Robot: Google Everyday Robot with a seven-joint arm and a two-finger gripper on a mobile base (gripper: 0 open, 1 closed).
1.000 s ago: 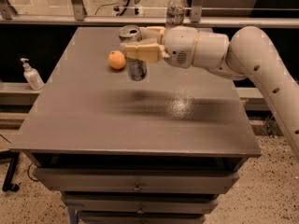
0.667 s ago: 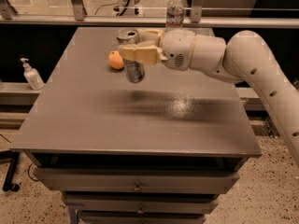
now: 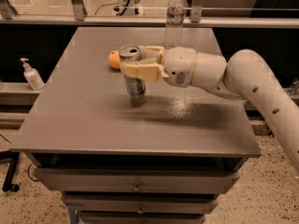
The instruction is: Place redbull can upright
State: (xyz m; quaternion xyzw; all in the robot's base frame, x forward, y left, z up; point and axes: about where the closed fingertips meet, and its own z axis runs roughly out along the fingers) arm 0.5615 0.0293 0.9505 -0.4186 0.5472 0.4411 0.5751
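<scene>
The pincer (image 3: 132, 59) grips 1 upright redbull can (image 3: 134, 85); 1 orange (image 3: 113, 59) sits beside it on the surface (image 3: 84, 120), 1 water bottle (image 3: 175, 13) behind.

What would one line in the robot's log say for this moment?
hand: shut on can, over table | can: upright, base at or near table | orange: just behind | bottle: far edge

Single raised camera looks down across the table (image 3: 84, 125) from its front, mid-range; gripper (image 3: 131, 59), clasping the redbull can (image 3: 135, 86), centre-frame.
</scene>
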